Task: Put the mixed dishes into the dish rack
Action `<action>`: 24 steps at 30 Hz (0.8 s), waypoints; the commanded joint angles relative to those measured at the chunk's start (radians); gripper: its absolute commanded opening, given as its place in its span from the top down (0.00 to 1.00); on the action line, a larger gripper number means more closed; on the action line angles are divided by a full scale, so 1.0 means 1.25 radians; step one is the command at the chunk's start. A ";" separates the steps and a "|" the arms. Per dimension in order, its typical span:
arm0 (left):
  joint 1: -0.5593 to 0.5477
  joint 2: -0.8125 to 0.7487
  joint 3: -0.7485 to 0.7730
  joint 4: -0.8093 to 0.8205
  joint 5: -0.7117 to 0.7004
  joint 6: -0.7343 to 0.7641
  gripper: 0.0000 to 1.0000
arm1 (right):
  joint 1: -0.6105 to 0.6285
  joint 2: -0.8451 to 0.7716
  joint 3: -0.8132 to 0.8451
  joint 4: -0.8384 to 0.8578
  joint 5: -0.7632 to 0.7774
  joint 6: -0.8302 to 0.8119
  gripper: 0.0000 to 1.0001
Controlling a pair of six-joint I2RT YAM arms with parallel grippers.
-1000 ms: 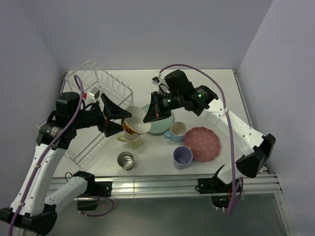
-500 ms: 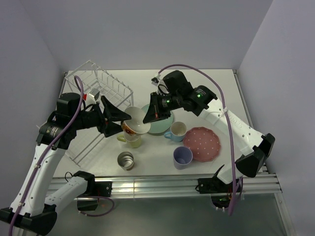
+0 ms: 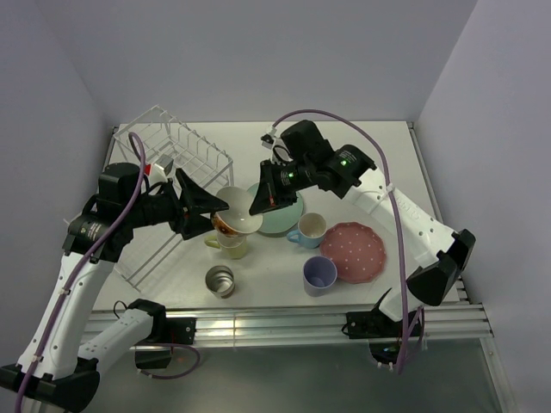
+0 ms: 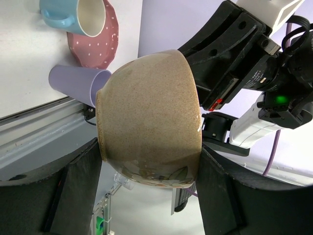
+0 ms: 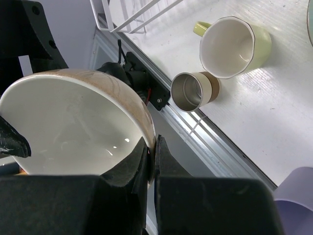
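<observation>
Right gripper [image 5: 151, 145] closed on the rim of the bowl [image 5: 73, 122], one finger inside and one outside, holding it tilted off the table [image 3: 370, 155]; left gripper [image 3: 217, 217] spread wide, a finger [image 4: 80, 196] on either side of the bowl's speckled outer wall, contact not discernible; the bowl hangs between the two arms, left of centre, its mouth turned up towards the top camera. Near edge: metal cup [image 3: 219, 280] upright, mouth up; lavender cup [image 3: 319, 275] upright to its right, just beside the pink plate [image 3: 355, 251]. Middle: yellow mug [image 3: 231, 245] upright under the bowl in the top view, near the rack's lower tray; blue mug [image 3: 308, 229] between the pink plate and the green plate [image 3: 284, 221], handle pointing left. Farther: green plate flat, partly hidden by the bowl and right gripper; rack [image 3: 172, 146] at the far left corner of the table.
</observation>
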 commanded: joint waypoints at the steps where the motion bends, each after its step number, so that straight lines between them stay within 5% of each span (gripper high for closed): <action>1: -0.003 -0.013 0.032 0.003 0.005 0.025 0.88 | 0.009 0.007 0.068 -0.005 0.010 -0.025 1.00; 2: -0.003 -0.013 0.032 0.003 0.004 0.025 1.00 | 0.009 0.009 0.071 -0.009 0.011 -0.027 1.00; 12: -0.003 -0.036 0.020 0.022 0.004 0.016 1.00 | 0.009 0.014 0.079 -0.022 0.022 -0.041 1.00; 24: -0.003 -0.053 -0.006 0.024 -0.003 0.015 1.00 | 0.008 0.014 0.071 -0.016 0.005 -0.049 0.81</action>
